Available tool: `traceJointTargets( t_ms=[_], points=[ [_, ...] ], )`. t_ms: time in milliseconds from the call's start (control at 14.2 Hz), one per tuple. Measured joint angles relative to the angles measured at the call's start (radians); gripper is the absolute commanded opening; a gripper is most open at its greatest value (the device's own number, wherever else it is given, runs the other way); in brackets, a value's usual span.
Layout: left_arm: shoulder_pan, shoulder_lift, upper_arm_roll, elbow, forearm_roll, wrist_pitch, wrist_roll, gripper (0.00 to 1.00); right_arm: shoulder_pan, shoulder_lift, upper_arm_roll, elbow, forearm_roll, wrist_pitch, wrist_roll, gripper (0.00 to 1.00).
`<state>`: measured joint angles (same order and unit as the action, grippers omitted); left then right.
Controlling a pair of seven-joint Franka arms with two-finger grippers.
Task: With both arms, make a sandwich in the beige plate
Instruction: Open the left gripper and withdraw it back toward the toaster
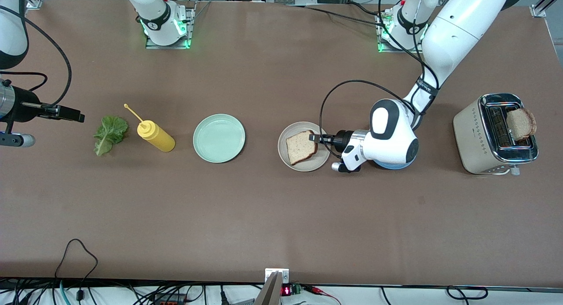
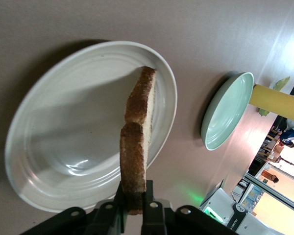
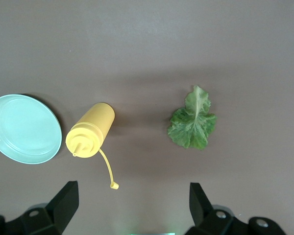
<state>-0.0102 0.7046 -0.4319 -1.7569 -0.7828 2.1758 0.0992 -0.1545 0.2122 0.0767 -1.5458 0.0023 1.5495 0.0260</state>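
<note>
Lettuce (image 1: 110, 133): lies flat off to the side of my right gripper (image 3: 132, 208), jaws wide, holding nothing; it waits.
Plate: beige plate (image 1: 284, 157) lies empty under bread slice (image 1: 301, 147).
Left gripper (image 1: 317, 138): I pinch the slice's edge, slice stretching away over the plate.

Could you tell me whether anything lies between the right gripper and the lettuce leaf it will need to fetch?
Nothing visible does. The right gripper hangs open over bare table at the right arm's end, and the lettuce leaf lies flat with open table around it. The yellow squeeze bottle lies beside the leaf, apart from it, toward the mint-green plate.
</note>
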Motion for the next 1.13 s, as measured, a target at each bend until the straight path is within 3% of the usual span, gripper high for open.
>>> traceJointTargets(
  t_ms=[141, 563, 845, 1126],
  points=[
    [0.011, 0.014, 0.005, 0.000, 0.000, 0.000, 0.002, 1.00, 0.000, 0.000, 0.000, 0.000, 0.000, 0.000, 0.000, 1.00],
    [0.037, 0.010, 0.007, 0.006, 0.000, -0.023, 0.005, 1.00, 0.000, 0.000, 0.000, 0.000, 0.000, 0.000, 0.000, 1.00],
    [0.094, -0.040, 0.016, 0.016, 0.006, -0.135, 0.007, 1.00, 0.000, 0.000, 0.000, 0.000, 0.014, -0.001, -0.005, 1.00],
    [0.101, -0.143, 0.094, 0.014, 0.107, -0.243, 0.007, 1.00, -0.055, 0.002, -0.008, -0.020, 0.055, -0.007, -0.198, 1.00]
  ],
)
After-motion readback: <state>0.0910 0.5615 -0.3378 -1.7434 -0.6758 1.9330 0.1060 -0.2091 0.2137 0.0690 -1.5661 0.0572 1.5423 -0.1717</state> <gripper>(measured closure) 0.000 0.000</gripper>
